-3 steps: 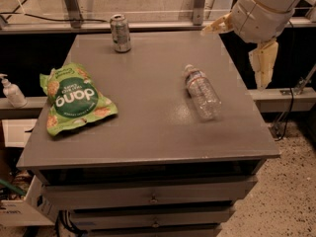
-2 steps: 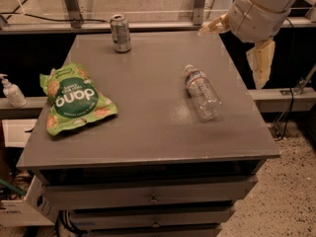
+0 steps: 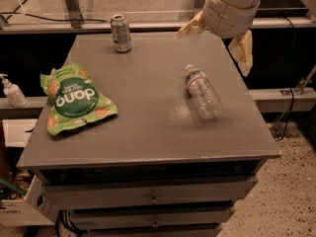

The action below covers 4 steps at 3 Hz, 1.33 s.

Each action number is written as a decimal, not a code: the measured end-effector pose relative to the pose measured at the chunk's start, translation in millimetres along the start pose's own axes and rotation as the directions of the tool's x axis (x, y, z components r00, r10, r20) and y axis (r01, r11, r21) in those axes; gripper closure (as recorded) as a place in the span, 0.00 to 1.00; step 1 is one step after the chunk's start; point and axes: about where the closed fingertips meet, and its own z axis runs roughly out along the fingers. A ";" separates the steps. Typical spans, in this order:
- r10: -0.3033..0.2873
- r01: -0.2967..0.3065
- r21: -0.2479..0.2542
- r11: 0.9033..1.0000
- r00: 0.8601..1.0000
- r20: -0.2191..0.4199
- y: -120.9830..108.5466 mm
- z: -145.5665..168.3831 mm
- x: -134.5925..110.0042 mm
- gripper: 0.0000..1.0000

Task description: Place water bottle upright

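The water bottle (image 3: 202, 92) is clear and ribbed and lies on its side on the right half of the grey table (image 3: 148, 132), with its cap pointing toward the back. My gripper (image 3: 217, 39) hangs above the back right part of the table, behind and slightly right of the bottle and well above it. Its two cream fingers (image 3: 243, 51) are spread wide, and it is open and empty.
A silver-green soda can (image 3: 121, 32) stands upright at the back edge. A green snack bag (image 3: 74, 98) lies flat at the left. A white pump bottle (image 3: 12, 92) stands on a lower ledge left of the table. Drawers are below the tabletop.
My gripper has moved left, from past the table's right edge to over its back right corner. The bottle, can and bag have not moved.
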 end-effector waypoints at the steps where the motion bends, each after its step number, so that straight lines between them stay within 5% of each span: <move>1: -0.151 0.150 -0.033 0.988 0.988 -0.016 -18.0 8.0 8.9 0.00; 3: -0.328 0.327 -0.096 0.940 0.945 0.005 -28.5 39.1 47.2 0.00; 4: -0.366 0.367 -0.103 0.924 0.930 0.032 -22.8 55.3 59.0 0.00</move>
